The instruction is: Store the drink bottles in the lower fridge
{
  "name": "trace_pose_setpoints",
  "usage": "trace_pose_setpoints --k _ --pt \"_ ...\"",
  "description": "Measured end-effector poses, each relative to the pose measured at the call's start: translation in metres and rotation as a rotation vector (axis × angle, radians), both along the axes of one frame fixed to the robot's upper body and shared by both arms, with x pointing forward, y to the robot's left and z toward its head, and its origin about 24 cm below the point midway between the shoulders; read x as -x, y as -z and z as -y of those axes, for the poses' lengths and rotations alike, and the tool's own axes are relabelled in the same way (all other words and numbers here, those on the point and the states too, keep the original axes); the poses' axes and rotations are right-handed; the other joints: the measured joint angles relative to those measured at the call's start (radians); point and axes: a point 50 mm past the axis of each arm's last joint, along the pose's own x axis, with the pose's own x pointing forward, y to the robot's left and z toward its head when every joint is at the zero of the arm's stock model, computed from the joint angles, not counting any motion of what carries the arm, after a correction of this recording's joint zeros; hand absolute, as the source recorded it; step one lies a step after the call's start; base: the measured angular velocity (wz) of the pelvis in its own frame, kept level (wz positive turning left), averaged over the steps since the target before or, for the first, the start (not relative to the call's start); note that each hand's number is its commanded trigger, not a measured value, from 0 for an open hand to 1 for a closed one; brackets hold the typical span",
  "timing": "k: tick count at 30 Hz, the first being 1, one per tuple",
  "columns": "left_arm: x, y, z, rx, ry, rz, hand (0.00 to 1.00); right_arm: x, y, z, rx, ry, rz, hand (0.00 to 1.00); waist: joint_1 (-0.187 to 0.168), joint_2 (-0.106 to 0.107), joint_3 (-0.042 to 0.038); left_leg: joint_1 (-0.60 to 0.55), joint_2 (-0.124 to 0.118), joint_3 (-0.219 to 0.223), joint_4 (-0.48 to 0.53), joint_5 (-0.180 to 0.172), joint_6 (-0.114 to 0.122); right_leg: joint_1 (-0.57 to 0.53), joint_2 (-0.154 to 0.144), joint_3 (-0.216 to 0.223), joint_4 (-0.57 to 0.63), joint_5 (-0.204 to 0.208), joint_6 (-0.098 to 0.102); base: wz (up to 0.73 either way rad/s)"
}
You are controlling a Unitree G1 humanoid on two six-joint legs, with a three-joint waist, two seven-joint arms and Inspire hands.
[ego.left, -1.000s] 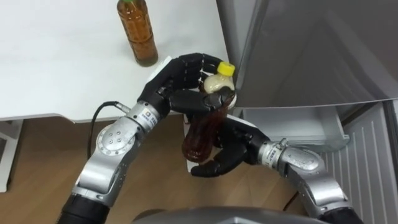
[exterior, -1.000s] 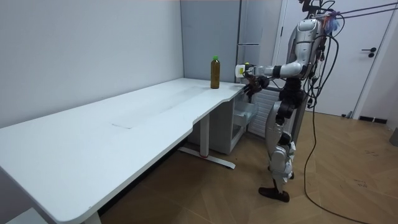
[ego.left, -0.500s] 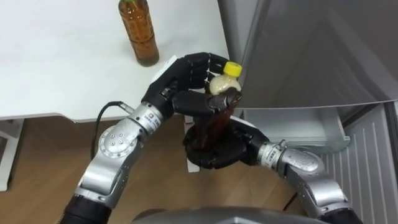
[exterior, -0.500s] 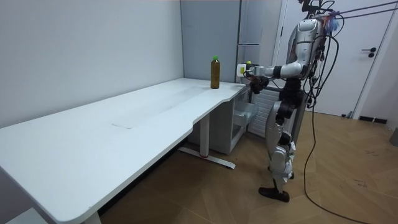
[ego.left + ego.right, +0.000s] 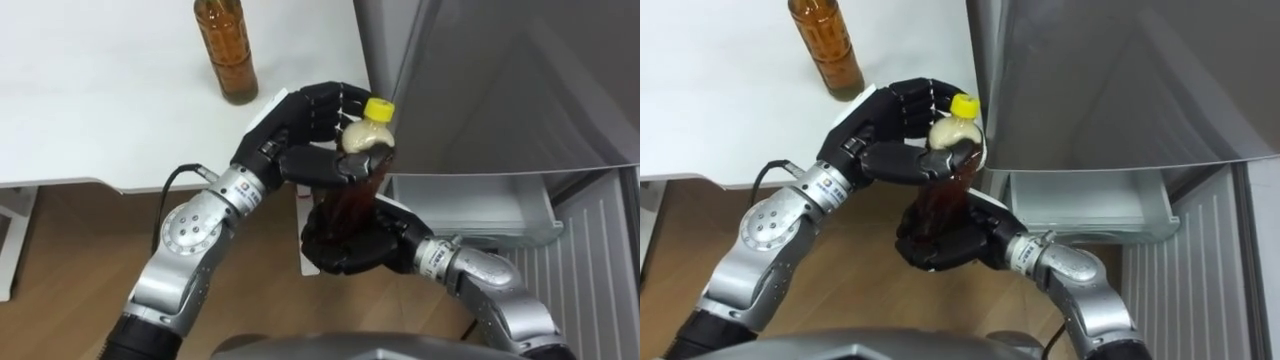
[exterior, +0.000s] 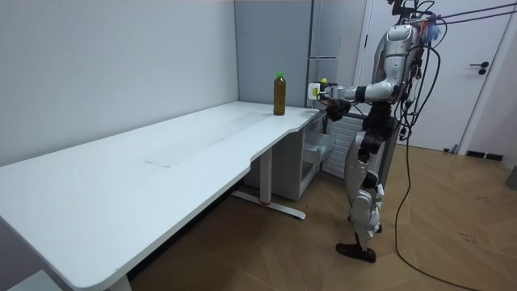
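yellow-capped tea bottle [image 5: 352,198] beside the fridge [image 5: 500,80], left hand [image 5: 300,122] curled round its neck, right hand [image 5: 345,250] clamped on its base

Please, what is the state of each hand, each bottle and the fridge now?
left hand: shut on the yellow-capped bottle's neck
right hand: shut on its base
yellow-capped bottle: capped, held in the air, slightly tilted
second bottle: upright on the table, untouched
lower fridge: open
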Motion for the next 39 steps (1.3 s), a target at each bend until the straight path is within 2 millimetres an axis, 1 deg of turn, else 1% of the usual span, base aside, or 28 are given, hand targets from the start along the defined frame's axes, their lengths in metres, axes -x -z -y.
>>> trace_pose_setpoints --k 3,7,20,23,26,34,36,39 --pt "0.0 0.0 -0.001 0.002 -0.006 0.0 0.0 0.0 0.0 0.0 0.0 0.0 0.002 1.0 0.001 -0.003 -0.0007 -0.001 0.0 0.0 0.001 0.0 0.0 0.0 0.0 0.0 0.0 0.0 0.0 0.0" --pt "-0.001 -0.005 0.001 0.04 -0.009 0.024 0.0 0.001 0.001 -0.001 -0.001 -0.004 -0.003 1.0 0.003 -0.006 -0.002 -0.003 0.0 0.0 0.005 0.0 0.0 -0.001 0.0 0.0 0.0 0.0 0.0 0.0" --pt "-0.001 -0.006 0.001 0.051 -0.008 0.024 0.0 0.003 0.001 -0.003 -0.012 -0.027 -0.006 1.0 0.003 -0.007 -0.0018 -0.005 0.0 -0.002 0.006 0.0 0.0 -0.001 0.0 0.001 0.0 0.0 0.0 0.0" --pt "-0.001 -0.007 0.001 0.075 -0.008 0.022 0.0 0.003 0.001 -0.004 -0.011 -0.029 -0.007 1.0 0.003 -0.007 -0.0018 -0.005 0.0 -0.002 0.006 0.0 0.0 0.0 -0.001 -0.001 -0.001 0.0 0.0 0.0" --pt "-0.001 -0.014 0.003 0.093 -0.006 0.046 0.0 0.003 0.001 -0.004 -0.006 -0.033 -0.006 1.0 0.001 -0.006 -0.0018 -0.004 0.0 -0.002 0.006 0.0 0.0 0.001 -0.001 0.0 0.0 0.0 0.0 0.0" --pt "0.0 -0.044 0.007 0.138 0.019 0.164 0.0 0.003 0.001 -0.004 -0.007 -0.035 -0.006 1.0 0.002 -0.004 -0.0004 0.003 0.0 -0.003 0.006 0.0 0.0 0.014 0.0 -0.002 -0.001 0.0 0.0 0.0" --pt "0.0 -0.048 0.008 0.145 0.024 0.182 0.0 0.002 0.0 -0.004 -0.007 -0.035 -0.003 1.0 0.002 -0.003 0.0004 0.003 0.0 -0.003 0.006 0.0 0.0 0.013 0.0 -0.001 -0.001 0.0 0.0 0.0" --pt "-0.001 -0.057 0.003 0.167 0.014 0.214 0.0 0.001 0.0 -0.003 -0.006 -0.03 0.0 1.0 0.004 -0.001 -0.0001 0.002 0.0 -0.003 0.006 0.0 0.0 0.008 0.0 -0.001 -0.001 0.0 0.0 0.0"
